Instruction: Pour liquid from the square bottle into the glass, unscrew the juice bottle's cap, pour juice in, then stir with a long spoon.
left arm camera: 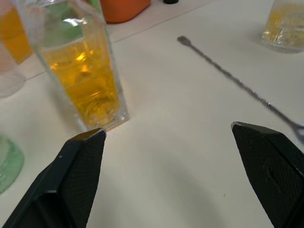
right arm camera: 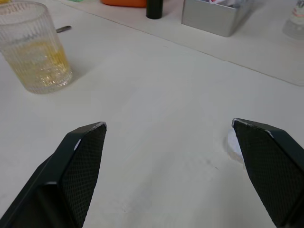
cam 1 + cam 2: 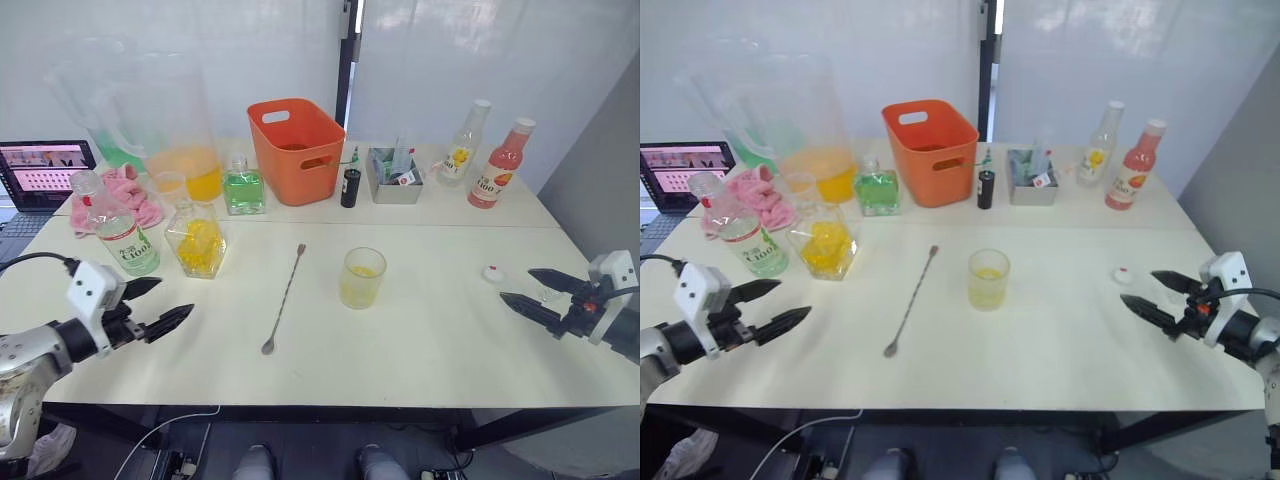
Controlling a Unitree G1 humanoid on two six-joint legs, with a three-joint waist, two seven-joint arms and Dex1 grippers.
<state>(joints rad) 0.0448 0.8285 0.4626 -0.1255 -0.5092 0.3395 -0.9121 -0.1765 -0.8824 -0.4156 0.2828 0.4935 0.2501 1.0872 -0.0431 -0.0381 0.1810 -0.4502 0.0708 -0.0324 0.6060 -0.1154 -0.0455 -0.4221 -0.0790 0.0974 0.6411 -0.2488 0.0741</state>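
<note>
Tabletop: long spoon lengthwise, bowl nearest.

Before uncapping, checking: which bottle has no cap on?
The juice bottle beside the left gripper: green-and-white label, bare neck. Its cap lies near the right gripper.

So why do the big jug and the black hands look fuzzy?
In the left eye view the jug is clear plastic against a bright wall, so it looks faint; in the left wrist view the left hand sits very close to the camera, so its fingers blur.

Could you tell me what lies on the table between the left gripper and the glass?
The long spoon lies between the left gripper and the glass, seen from the left eye view.
</note>
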